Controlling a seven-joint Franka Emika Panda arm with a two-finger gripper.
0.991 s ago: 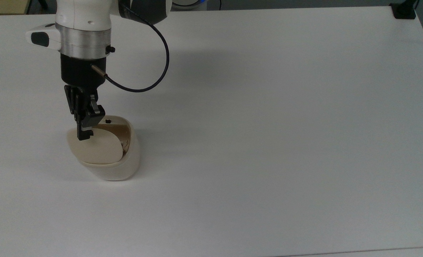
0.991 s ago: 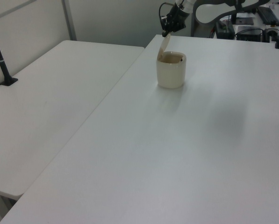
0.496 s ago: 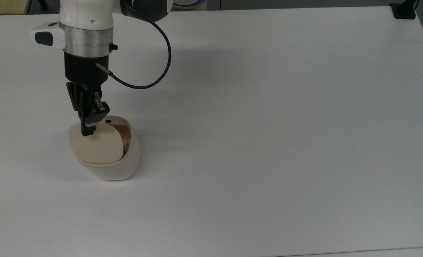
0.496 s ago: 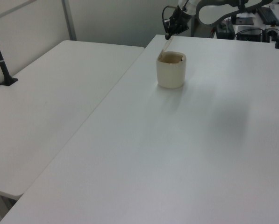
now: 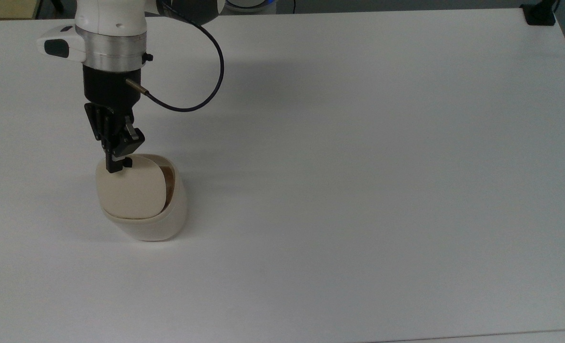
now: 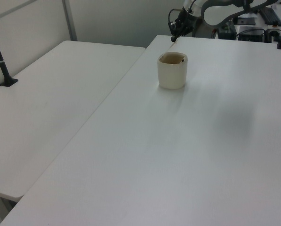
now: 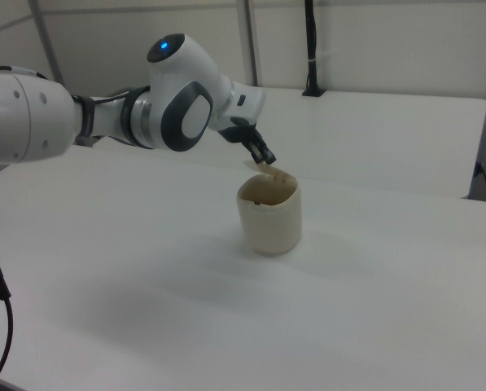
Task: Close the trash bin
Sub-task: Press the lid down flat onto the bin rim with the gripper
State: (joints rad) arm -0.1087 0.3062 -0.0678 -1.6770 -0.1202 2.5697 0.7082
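1. While the small cream plastic trash bin (image 5: 146, 214) sits at the left of the top view on the white table (image 5: 358, 166), its flat hinged lid (image 5: 132, 193) stands raised above the opening, and the black two-finger gripper (image 5: 116, 166) is at the lid's upper edge.
2. Compared with a second ago, the gripper has shifted toward the top of the top view, and the lid has swung with it; less of the brown interior shows at the lid's right now.
3. Right view: the lid (image 7: 273, 171) tilts up behind the bin's rim (image 7: 267, 189), the gripper (image 7: 264, 157) right at its free edge.
4. Jaws look narrowly set around that lid edge, apparently pinching it, though I can't be certain they truly have hold.
5. Left view: the bin (image 6: 172, 70) sits upper centre with its mouth uncovered.
6. My read: the lid is not down yet, so the closing is under way but unfinished; it has to be carried over and lowered flat.
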